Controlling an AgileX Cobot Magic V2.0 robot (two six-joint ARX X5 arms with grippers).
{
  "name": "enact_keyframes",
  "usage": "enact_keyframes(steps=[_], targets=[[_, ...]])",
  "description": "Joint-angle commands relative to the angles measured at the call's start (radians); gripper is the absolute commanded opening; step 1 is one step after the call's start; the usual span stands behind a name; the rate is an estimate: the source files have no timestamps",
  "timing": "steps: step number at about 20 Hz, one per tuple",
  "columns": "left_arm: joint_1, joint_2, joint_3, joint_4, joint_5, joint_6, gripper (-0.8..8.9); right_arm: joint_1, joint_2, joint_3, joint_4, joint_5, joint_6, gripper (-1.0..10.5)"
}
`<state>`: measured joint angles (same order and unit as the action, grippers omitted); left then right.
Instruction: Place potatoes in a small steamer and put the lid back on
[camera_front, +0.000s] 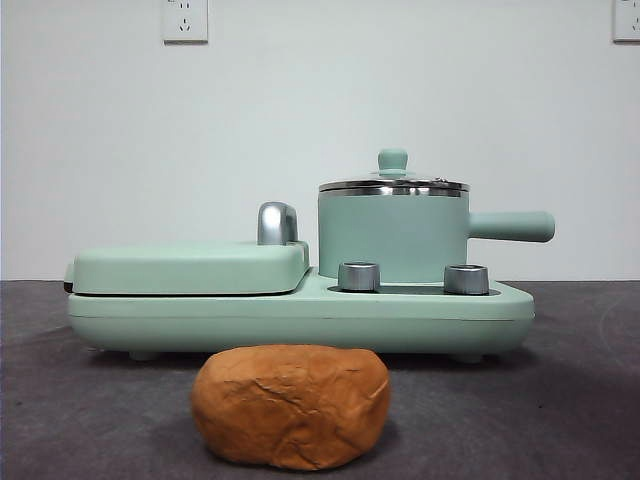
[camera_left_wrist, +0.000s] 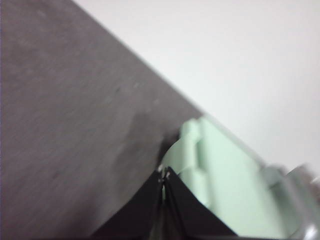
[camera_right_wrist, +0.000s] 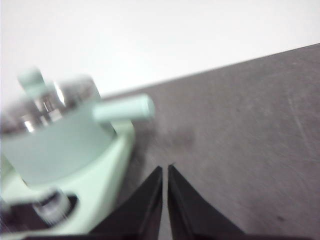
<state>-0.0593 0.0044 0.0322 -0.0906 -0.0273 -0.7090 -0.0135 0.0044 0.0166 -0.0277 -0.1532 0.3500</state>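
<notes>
The potato (camera_front: 291, 406), one large orange-brown wrinkled lump, lies on the grey table in front of the appliance. The small steamer (camera_front: 392, 238), a mint-green pot with a straight side handle (camera_front: 512, 226), stands on the right half of the appliance; it also shows blurred in the right wrist view (camera_right_wrist: 55, 145). The lid (camera_front: 393, 183), glass with a steel rim and mint-green knob, sits on the pot. My left gripper (camera_left_wrist: 164, 172) is shut and empty beside the appliance's griddle end. My right gripper (camera_right_wrist: 165, 169) is shut and empty, off the pot's handle side. Neither gripper shows in the front view.
The mint-green appliance base (camera_front: 300, 318) carries a flat hinged griddle plate (camera_front: 190, 268) on its left with a steel latch (camera_front: 277, 223), and two steel dials (camera_front: 359, 276) at the front. A white wall stands behind. The griddle end shows in the left wrist view (camera_left_wrist: 220, 185).
</notes>
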Motion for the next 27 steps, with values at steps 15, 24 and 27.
enact_keyframes(steps=[15, 24, 27], targets=[[0.001, 0.071, 0.277, -0.049, 0.254, 0.214, 0.09, 0.0, 0.052, 0.249, -0.039, -0.152, 0.188, 0.2], [0.001, 0.252, 0.552, -0.319, 0.383, 0.673, 0.08, 0.0, 0.214, 0.432, -0.156, -0.361, -0.148, 0.2], [0.001, 0.325, 0.616, -0.378, 0.428, 0.783, 0.08, 0.001, 0.277, 0.475, -0.161, -0.431, -0.235, 0.2]])
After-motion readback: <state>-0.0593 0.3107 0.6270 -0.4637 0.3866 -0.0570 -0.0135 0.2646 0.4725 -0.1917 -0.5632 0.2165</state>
